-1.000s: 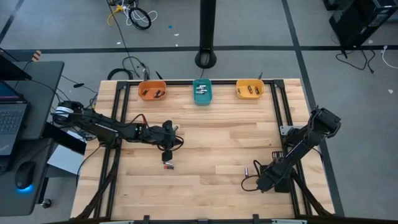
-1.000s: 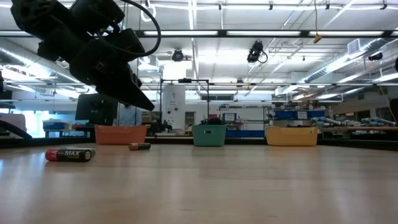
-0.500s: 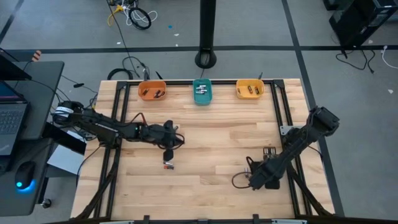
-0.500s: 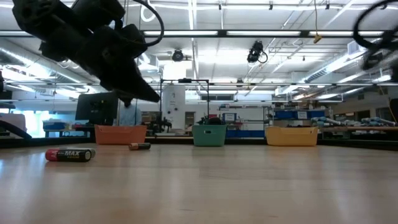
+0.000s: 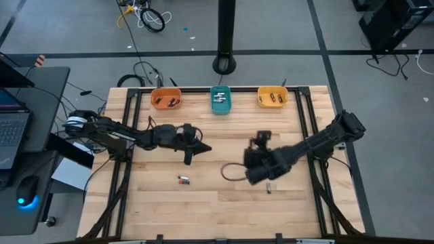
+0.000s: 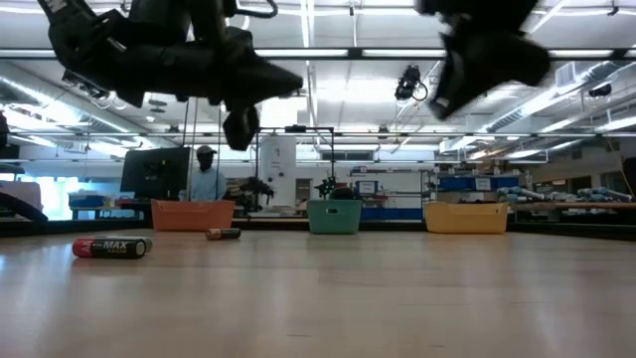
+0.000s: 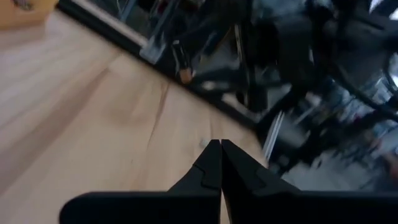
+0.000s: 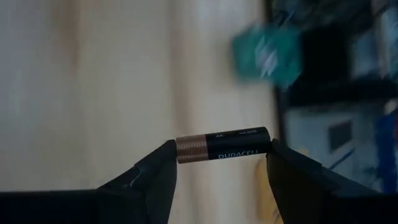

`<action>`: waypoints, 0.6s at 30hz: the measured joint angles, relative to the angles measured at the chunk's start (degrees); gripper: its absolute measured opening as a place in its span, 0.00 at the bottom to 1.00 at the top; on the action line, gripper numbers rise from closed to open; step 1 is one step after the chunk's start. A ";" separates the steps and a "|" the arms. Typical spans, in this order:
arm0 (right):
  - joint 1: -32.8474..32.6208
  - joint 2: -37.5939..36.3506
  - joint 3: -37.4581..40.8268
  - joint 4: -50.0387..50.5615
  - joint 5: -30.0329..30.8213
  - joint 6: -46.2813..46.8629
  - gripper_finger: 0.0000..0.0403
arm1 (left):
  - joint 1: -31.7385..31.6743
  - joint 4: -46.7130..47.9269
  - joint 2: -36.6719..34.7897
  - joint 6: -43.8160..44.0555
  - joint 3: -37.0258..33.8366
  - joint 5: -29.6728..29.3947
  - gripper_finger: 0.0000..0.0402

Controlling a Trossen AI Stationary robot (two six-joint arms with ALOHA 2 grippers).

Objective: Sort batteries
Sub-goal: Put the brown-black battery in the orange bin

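Wooden table (image 5: 224,139) carries three bins along its far edge: orange bin (image 5: 165,99), teal bin (image 5: 220,99) and yellow bin (image 5: 272,97), each holding batteries. Right gripper (image 8: 217,163), over the table's middle-right, pinches a black-and-copper AA battery (image 8: 222,145) end to end between its fingers. Left gripper (image 7: 220,163) hangs above the table left of centre, fingers pressed together, holding nothing. One red-and-black battery (image 5: 182,179) lies on the wood at front left; another small battery (image 5: 268,188) lies just beside the right arm.
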State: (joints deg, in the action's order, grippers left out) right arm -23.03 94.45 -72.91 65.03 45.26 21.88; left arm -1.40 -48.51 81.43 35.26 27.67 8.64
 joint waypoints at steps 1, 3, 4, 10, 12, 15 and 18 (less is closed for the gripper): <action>1.02 0.00 -0.99 -2.76 1.97 -3.63 0.56 | -0.47 -0.92 0.00 1.13 0.36 0.00 0.02; 2.66 0.00 -2.71 -8.67 4.76 -11.03 0.56 | -1.17 -1.95 -0.02 1.09 1.16 0.04 0.05; 3.39 0.00 -3.43 -11.71 5.42 -14.55 0.56 | -1.33 -1.88 -0.02 0.10 1.67 0.06 0.07; 5.92 0.00 -6.45 -30.26 5.65 -34.34 0.56 | -1.28 1.60 -0.02 -3.60 4.91 1.69 0.22; 6.29 0.00 -6.63 -34.22 5.67 -39.17 0.56 | -1.28 1.59 0.00 -3.62 5.57 1.24 0.28; 6.61 0.00 -6.64 -37.17 5.63 -42.93 0.56 | -1.28 1.55 0.00 -4.10 6.21 -0.48 0.36; 6.78 0.00 -6.61 -37.53 5.63 -43.29 0.56 | -1.28 1.40 -0.02 -6.75 7.03 -2.29 0.42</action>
State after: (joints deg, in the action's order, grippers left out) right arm -16.25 94.45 -79.53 27.51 50.89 -21.41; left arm -2.68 -47.11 81.41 28.51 34.71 6.35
